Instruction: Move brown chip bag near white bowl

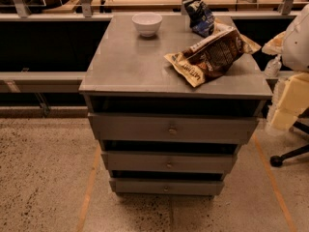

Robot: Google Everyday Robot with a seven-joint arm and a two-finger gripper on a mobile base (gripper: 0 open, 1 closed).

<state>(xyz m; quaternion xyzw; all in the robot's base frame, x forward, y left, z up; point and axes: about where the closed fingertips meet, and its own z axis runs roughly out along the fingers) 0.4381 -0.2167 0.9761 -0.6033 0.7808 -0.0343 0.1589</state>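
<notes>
Approach stage, by the look of it: brown chip bag (211,56) untouched on the right side of the grey drawer cabinet (130,66), well apart from the white bowl (147,23) at the back left. Gripper nowhere in shot, so can't tell its grip state. Next up, probably: reach in, pinch a crinkled edge, carry back-left, set down beside the bowl, steering clear of the dark blue snack bag (199,16). Bag itself: big, wrinkly foil, dark brown with tan edges, lying flat.
</notes>
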